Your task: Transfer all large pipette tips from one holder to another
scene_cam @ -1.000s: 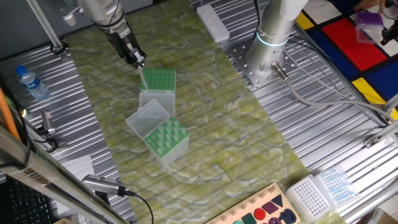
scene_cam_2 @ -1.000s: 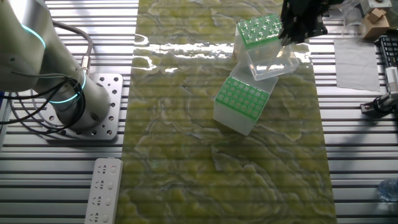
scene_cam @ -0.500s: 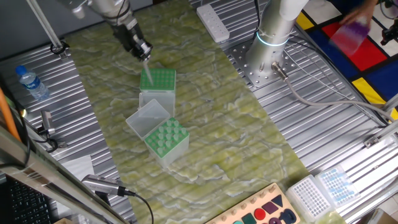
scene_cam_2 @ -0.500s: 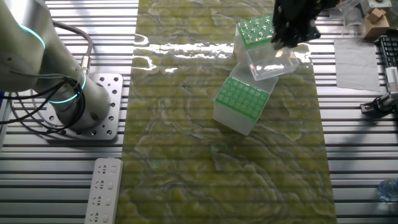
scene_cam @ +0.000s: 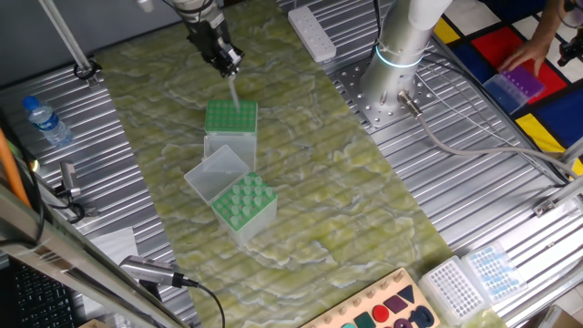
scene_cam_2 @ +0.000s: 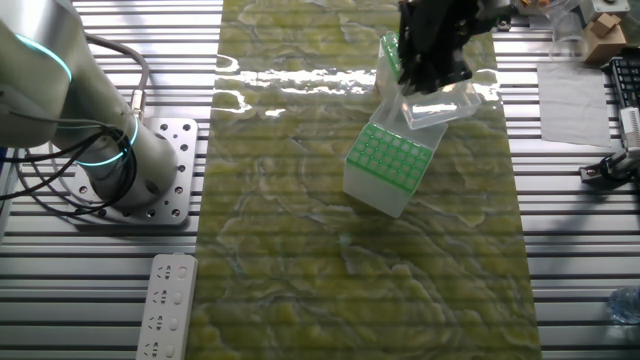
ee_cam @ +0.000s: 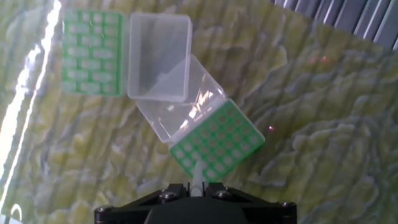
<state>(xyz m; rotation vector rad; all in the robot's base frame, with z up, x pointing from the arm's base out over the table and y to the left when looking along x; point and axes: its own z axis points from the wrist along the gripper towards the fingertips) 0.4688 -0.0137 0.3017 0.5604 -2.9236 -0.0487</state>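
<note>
My gripper [scene_cam: 224, 60] is shut on one pale large pipette tip [scene_cam: 234, 91], which hangs from the jaws above the far green holder [scene_cam: 231, 117]. A second green holder [scene_cam: 244, 201] with whitish tips in its holes stands nearer, its clear lid [scene_cam: 217, 172] open. In the other fixed view the gripper [scene_cam_2: 428, 62] partly covers one holder [scene_cam_2: 388, 52]; the other holder [scene_cam_2: 392, 156] stands below it. In the hand view the tip [ee_cam: 198, 176] sticks out between the jaws of the gripper [ee_cam: 198, 186], over a green holder [ee_cam: 217, 140]; another holder [ee_cam: 93, 53] lies top left.
Both holders stand on a green-yellow mat [scene_cam: 301, 182]. A water bottle [scene_cam: 46, 121] stands at the left, a white power strip [scene_cam: 312, 33] at the back. The arm's base [scene_cam: 401, 55] is at the right. A person's hand [scene_cam: 533, 50] holds a purple box there.
The gripper has moved level to the right, with a pipette tip still hanging from it. The person's hand with the purple box has moved.
</note>
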